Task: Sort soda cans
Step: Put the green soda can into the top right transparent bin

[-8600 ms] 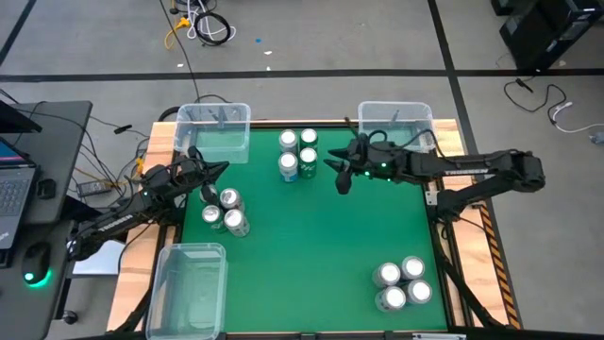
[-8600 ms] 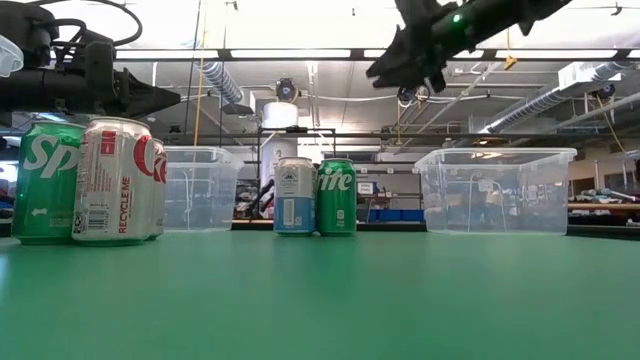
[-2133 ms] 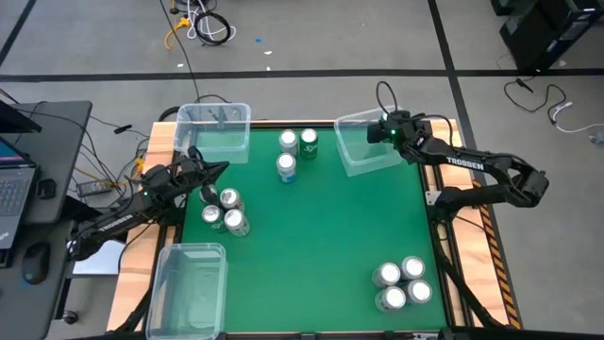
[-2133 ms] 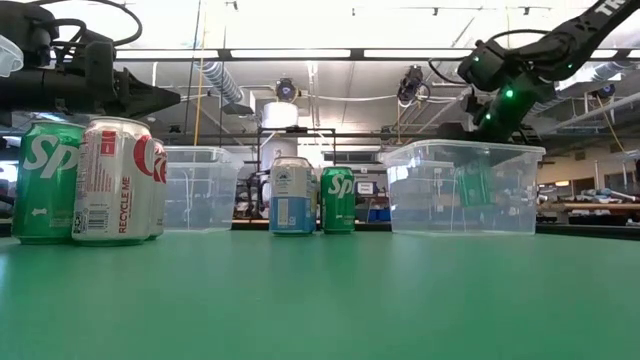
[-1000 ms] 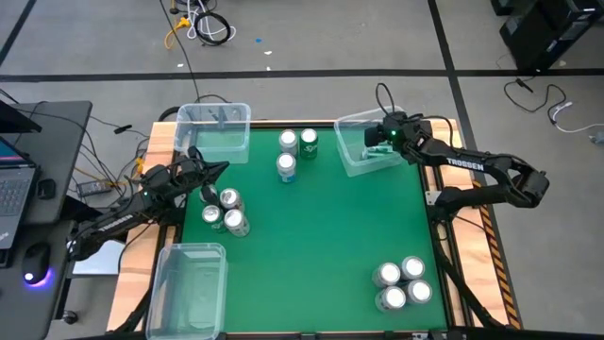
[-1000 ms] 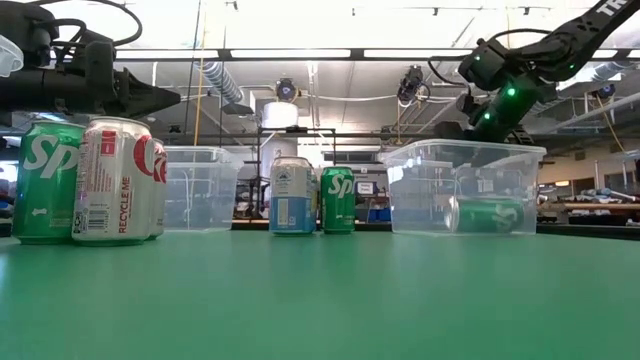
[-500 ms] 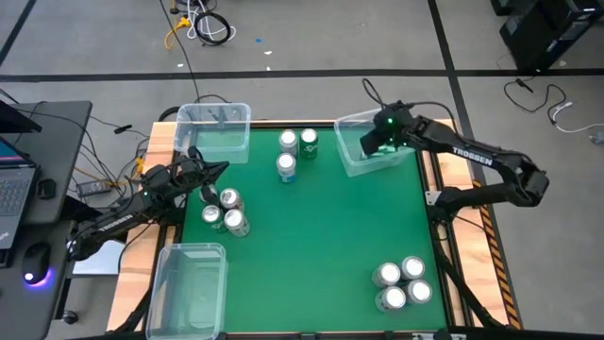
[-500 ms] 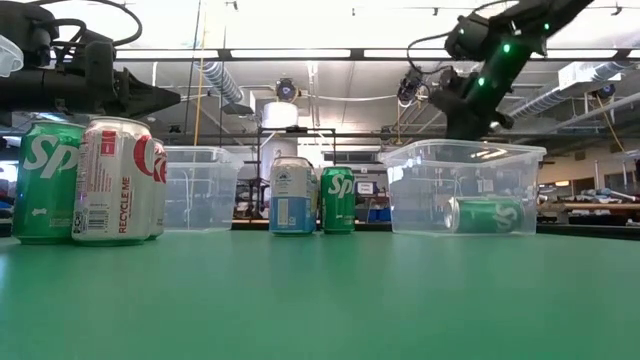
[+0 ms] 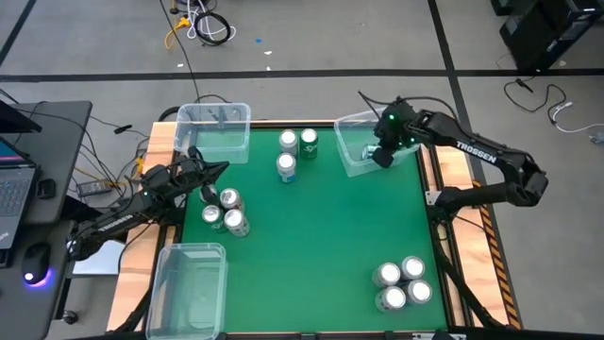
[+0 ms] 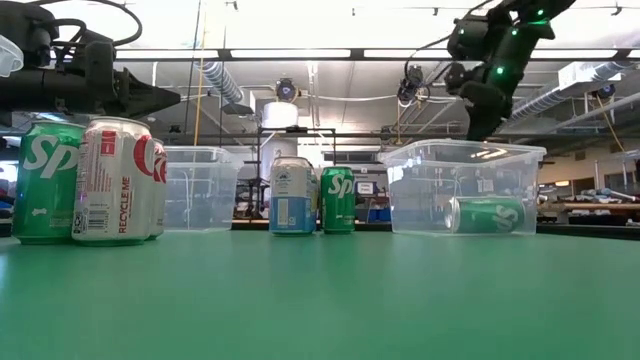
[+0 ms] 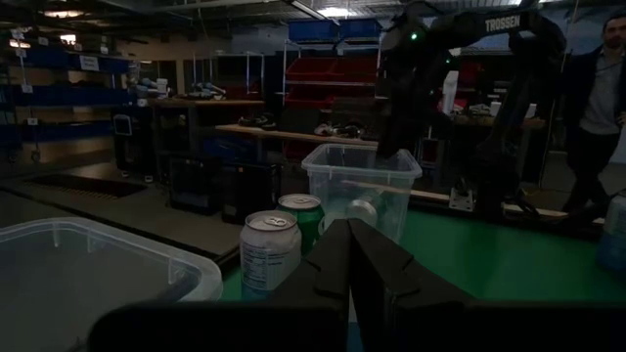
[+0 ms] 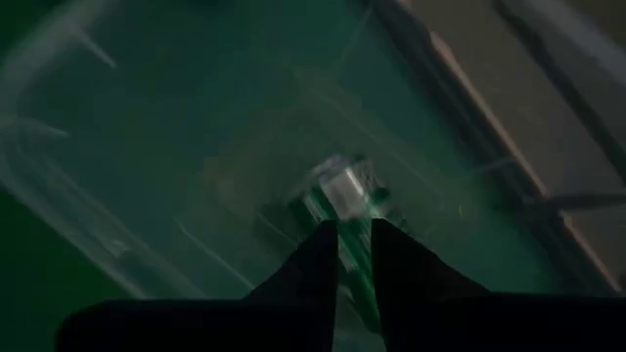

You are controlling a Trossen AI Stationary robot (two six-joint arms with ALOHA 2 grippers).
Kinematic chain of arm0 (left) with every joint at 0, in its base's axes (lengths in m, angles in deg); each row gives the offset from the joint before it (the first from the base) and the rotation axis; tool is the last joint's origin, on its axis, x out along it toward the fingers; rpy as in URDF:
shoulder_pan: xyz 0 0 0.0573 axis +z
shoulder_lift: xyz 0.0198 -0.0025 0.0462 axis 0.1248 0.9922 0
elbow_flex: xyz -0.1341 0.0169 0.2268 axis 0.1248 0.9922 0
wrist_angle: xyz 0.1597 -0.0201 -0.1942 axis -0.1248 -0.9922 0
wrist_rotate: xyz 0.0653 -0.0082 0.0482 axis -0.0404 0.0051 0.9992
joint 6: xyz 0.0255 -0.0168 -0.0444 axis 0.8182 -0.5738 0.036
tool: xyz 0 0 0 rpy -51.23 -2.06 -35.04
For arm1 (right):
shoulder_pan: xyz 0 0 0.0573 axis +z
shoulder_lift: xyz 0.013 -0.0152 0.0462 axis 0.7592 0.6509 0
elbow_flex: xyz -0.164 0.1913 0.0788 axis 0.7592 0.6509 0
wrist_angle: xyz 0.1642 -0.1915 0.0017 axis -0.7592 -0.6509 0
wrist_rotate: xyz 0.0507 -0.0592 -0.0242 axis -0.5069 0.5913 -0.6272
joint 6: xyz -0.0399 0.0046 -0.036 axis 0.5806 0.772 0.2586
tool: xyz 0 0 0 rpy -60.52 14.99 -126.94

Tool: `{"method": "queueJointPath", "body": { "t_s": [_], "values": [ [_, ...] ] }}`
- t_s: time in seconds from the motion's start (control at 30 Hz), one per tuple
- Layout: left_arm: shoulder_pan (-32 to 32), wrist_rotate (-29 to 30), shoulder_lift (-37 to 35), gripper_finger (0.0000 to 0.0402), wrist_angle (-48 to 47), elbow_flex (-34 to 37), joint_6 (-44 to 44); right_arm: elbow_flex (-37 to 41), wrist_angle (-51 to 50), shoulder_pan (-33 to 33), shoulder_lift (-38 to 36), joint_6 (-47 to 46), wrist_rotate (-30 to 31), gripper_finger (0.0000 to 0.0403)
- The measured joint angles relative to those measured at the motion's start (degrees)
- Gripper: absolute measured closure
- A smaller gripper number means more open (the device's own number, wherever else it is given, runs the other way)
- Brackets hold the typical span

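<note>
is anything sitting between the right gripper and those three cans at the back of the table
Nothing visible. The right gripper hangs above the clear bin holding a green can; only open green mat lies between that bin and the three cans.

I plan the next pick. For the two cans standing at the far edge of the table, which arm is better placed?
Probably the right: the right gripper hangs empty over the clear bin beside the two cans. The left gripper waits above the left cluster.
</note>
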Motion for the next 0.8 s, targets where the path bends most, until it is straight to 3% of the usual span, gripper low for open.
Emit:
{"method": "queueJointPath", "body": {
  "t_s": [0.27,0.43,0.53,0.7,0.8],
  "values": [
    [0.0,0.0,0.0,0.0392,0.0,0.0,0.0,0.0,-1.5,-1.8,8.3,0.2,-0.7,0.0376],
    [0.0,0.0,0.0,0.0392,0.0,0.0,0.0,-0.1,-2.3,-0.8,12.1,-1.8,-8.0,0.0391],
    [0.0,0.0,0.0,0.0392,0.0,0.0,0.0,0.0,-1.9,0.9,13.2,-2.1,-9.3,0.0393],
    [0.0,0.0,0.0,0.0392,0.0,0.0,0.0,-3.3,-2.8,3.0,13.0,-2.1,-3.3,0.0392],
    [0.0,0.0,0.0,0.0392,0.0,0.0,0.0,-5.2,-3.7,3.0,13.0,4.9,0.0,0.0391]
  ]
}}
